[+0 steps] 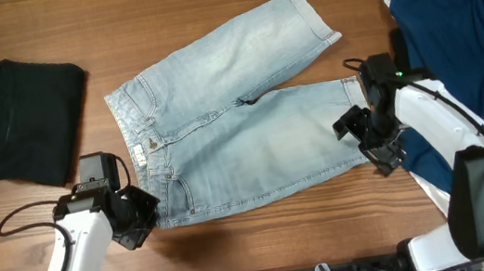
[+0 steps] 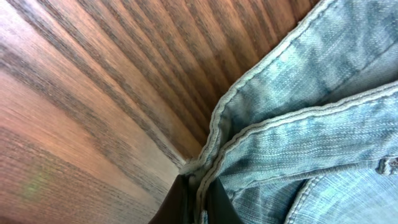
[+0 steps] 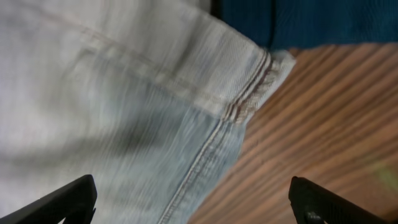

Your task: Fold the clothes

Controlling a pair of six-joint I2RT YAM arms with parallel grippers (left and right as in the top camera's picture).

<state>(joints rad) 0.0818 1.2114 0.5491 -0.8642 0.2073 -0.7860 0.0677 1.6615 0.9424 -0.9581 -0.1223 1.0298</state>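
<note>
Light-blue denim shorts lie spread flat across the middle of the table, waistband to the left and legs to the right. My left gripper is at the near waistband corner. In the left wrist view it is shut on the stitched edge of the shorts. My right gripper hovers at the hem of the near leg. In the right wrist view it stands wide open over the hem corner, with nothing between its fingers.
A folded black garment lies at the far left. A bigger navy garment is bunched at the right, partly under the right arm; its edge shows just past the hem. Bare wood surrounds the waistband corner.
</note>
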